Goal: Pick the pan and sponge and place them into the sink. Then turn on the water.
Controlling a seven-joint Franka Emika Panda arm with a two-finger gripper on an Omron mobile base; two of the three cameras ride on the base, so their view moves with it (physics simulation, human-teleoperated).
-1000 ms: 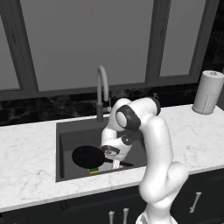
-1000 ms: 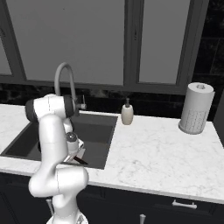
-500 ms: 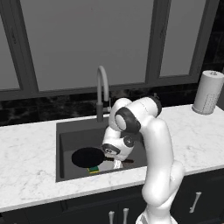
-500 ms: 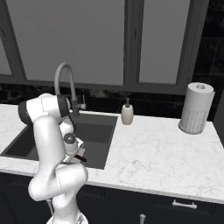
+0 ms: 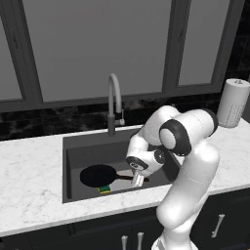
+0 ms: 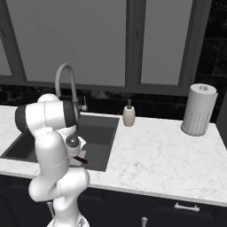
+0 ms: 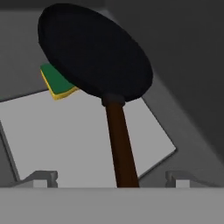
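While my arm is reaching down into the sink [image 5: 73, 146], the basin is holding both the pan [image 5: 97, 175] and the sponge [image 5: 104, 189]. The pan is lying flat on the sink floor toward the basin's left half, and the sponge is sitting at the pan's front edge, touching it and partly tucked under its rim in my hand view, green face up over the yellow layer. The pan's long axis is running along its handle [image 7: 120, 144]: in the left base view the black disc is lying to the left and the reddish-brown handle is pointing right, toward my claw [image 5: 137, 180]. In my hand view the handle is coming straight down the middle between my fingertips [image 7: 40, 177], with the disc at the far end beyond the lighter grey patch of the floor. My claw is standing spread wide, its tips well apart on either side of the handle and not pinching it. Behind the sink the gooseneck faucet [image 5: 114, 100] is rising from the counter [image 5: 29, 171]. A soap bottle [image 6: 129, 115] is standing on the marble just right of the basin, and a paper towel roll [image 6: 199, 110] is standing well apart, farther right.
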